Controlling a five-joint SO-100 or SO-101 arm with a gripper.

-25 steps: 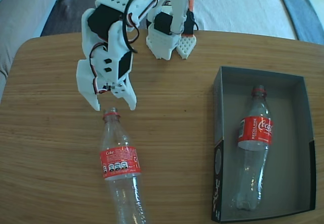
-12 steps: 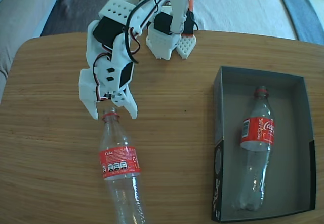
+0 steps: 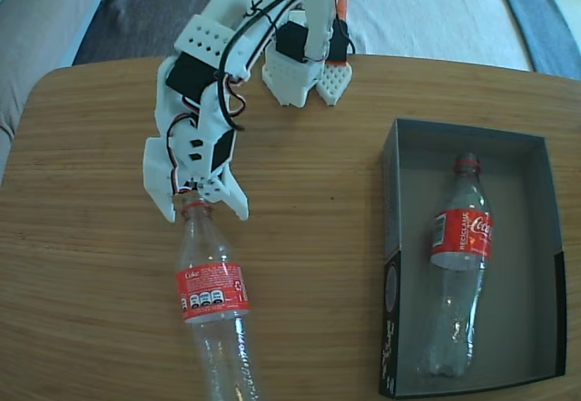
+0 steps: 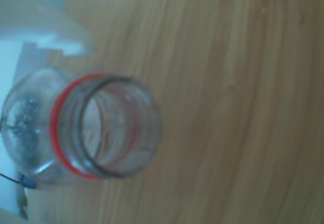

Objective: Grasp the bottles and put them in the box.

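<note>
Wooden desk [image 3: 100, 238] carries two bottles: one bottle [image 3: 211, 303] lies left on bare wood, the other bottle [image 3: 456, 265] lies inside the box [image 3: 392, 238] at right. White tool [image 3: 201, 207] stands with fingers apart, straddling the left bottle's open neck.
</note>
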